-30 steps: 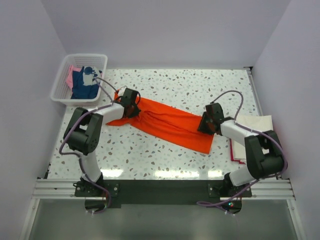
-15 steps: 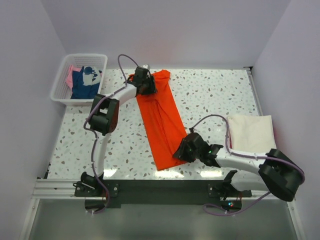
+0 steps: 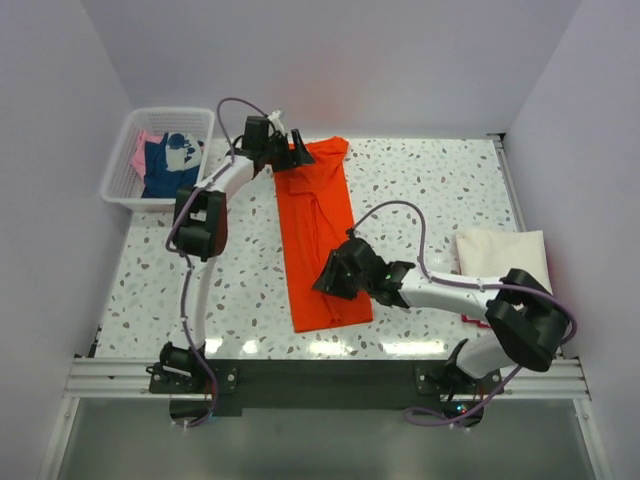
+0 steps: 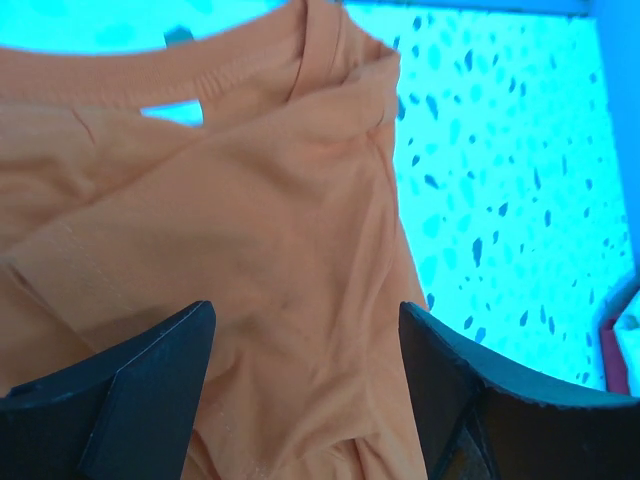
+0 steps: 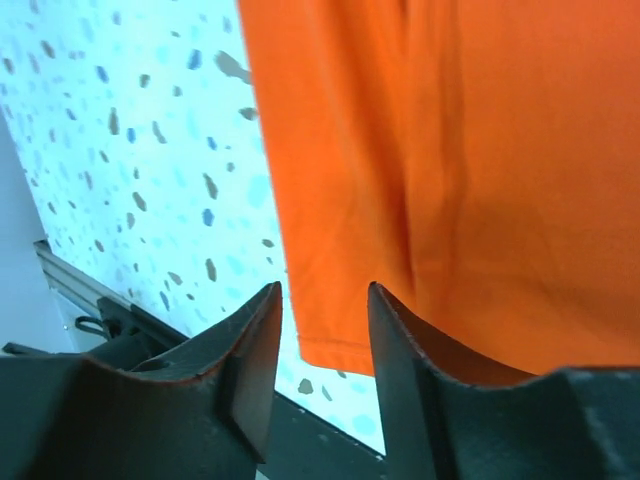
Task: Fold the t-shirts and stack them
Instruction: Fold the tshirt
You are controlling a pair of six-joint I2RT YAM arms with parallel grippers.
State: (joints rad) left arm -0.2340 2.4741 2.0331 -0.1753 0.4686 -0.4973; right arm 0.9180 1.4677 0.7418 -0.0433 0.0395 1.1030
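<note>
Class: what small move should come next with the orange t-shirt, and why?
Probably lower the right pincer and close it on the near hem of the orange t-shirt. The shirt lies flat as a long strip; the left pincer looks open at the collar, and the right one hovers open near that hem, so gripping it starts a crosswise fold.

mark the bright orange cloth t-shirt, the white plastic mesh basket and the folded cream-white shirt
bright orange cloth t-shirt [image 3: 312, 220]: top view, mid body
white plastic mesh basket [image 3: 117, 165]: top view, left wall
folded cream-white shirt [image 3: 505, 255]: top view, centre
</note>
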